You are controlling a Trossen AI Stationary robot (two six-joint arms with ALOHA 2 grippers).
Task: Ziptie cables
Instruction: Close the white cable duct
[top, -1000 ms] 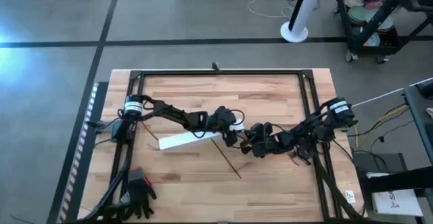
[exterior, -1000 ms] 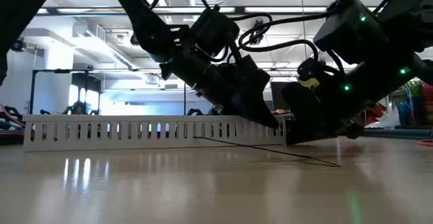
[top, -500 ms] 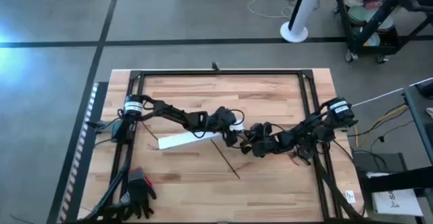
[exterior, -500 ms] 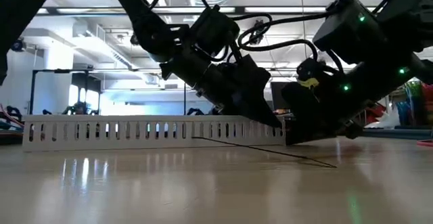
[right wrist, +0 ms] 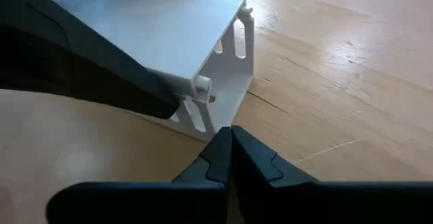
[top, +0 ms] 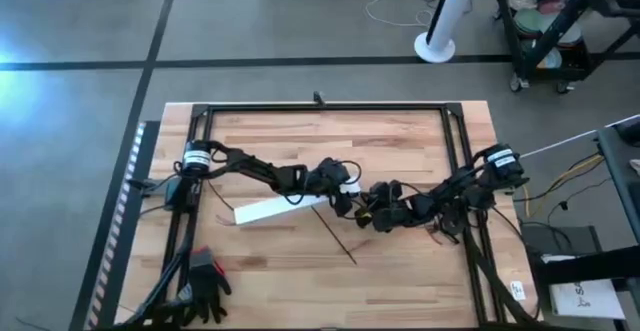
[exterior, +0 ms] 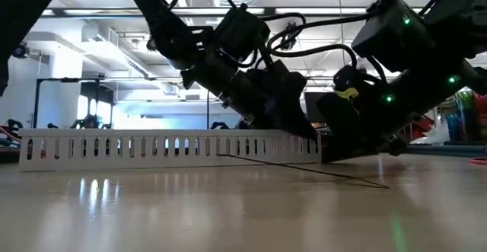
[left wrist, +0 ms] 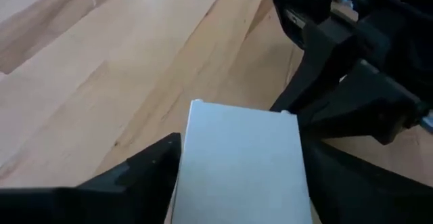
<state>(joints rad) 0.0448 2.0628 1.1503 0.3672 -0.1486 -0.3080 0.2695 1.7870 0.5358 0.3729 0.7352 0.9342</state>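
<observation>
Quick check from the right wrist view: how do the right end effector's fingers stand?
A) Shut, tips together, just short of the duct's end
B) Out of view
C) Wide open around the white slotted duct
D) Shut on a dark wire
A: the right end effector shows both dark fingertips pressed together, nothing between them, in front of the open end of the white slotted plastic duct.

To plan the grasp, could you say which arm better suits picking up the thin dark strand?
Probably right: right gripper, shut, sits near the thin dark strand; left gripper clamps the white slotted plastic strip.
</observation>
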